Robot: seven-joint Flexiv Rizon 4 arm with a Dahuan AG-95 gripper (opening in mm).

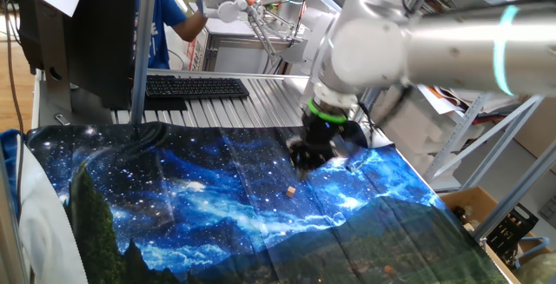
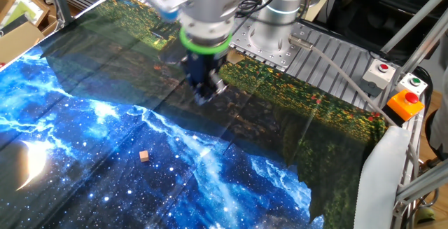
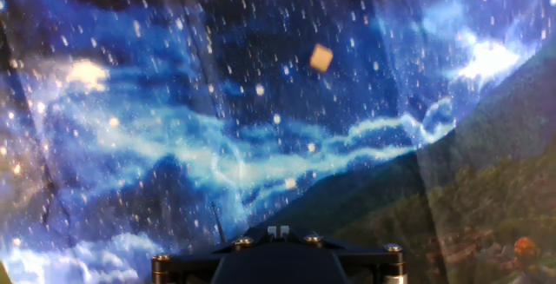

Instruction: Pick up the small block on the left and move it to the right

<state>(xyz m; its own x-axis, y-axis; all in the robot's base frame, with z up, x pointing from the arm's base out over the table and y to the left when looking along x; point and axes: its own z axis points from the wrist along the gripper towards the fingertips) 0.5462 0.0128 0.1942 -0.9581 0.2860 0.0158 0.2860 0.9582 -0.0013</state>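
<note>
The small block (image 1: 289,191) is a tiny tan cube lying on the blue galaxy-print cloth (image 1: 200,206). It also shows in the other fixed view (image 2: 144,156) and in the hand view (image 3: 321,57). My gripper (image 1: 309,159) hangs above the cloth, a short way behind and to the side of the block and clear of it. It also shows in the other fixed view (image 2: 207,93). In the hand view only its dark body and the two fingertips close together (image 3: 278,231) show at the bottom edge. The fingers look shut and hold nothing.
A black keyboard (image 1: 195,87) lies on the metal table behind the cloth. Three boxes with red and green buttons (image 2: 399,92) stand at the table's edge. A person in blue (image 1: 169,19) stands at the back.
</note>
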